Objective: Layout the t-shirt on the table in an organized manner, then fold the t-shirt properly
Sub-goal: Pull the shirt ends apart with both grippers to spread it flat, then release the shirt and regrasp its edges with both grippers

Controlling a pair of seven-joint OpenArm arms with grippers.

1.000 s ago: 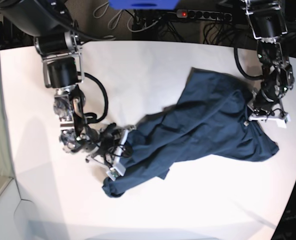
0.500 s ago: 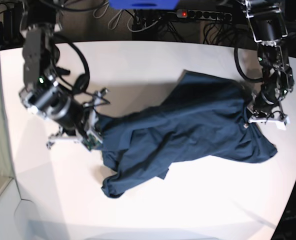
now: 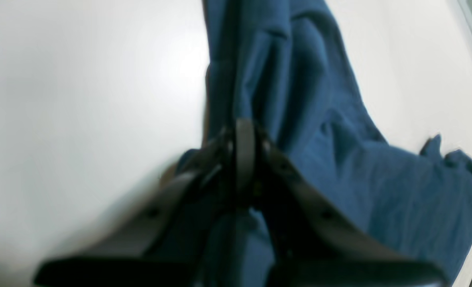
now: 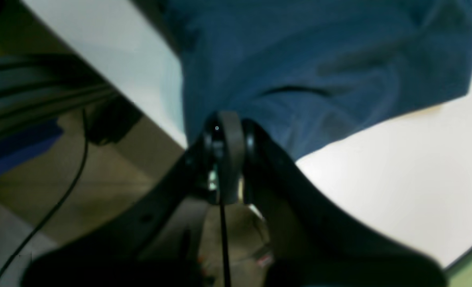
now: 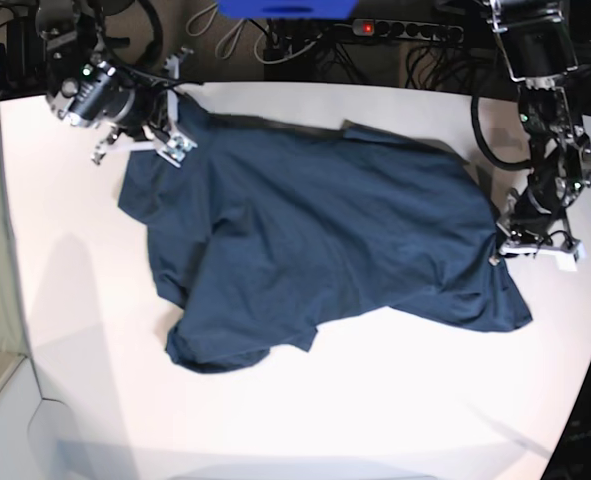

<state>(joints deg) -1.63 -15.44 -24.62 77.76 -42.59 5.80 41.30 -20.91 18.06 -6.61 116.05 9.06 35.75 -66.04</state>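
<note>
**Holding one navy t-shirt, spread between two pincers**

Holding item one, a plain dark navy-blue short-sleeved cotton t-shirt [image 5: 315,250], stretched wide across item two, a large matte white table with a curved edge [image 5: 375,420]. The cloth covers the middle and far part of the top, one rumpled corner pointing to the near edge.

My right pincer [image 5: 170,140] is clenched on the shirt's edge at the far corner of the table; in its wrist view the jaws meet over a pinch of blue fabric [image 4: 299,59], with the table rim [image 4: 100,52] and dark cables below.

My left pincer [image 5: 505,240] is clenched on the opposite edge of the shirt; its wrist view shows jaws pressed together with folds of cloth [image 3: 299,119] running away from them.

Writing and labels: none legible on the shirt; no print can be made out.

Hard to make out: both wrist views are blurred; the fingertips are sunk in fabric. A black power strip [image 5: 405,30] behind the table carries a red light.
</note>
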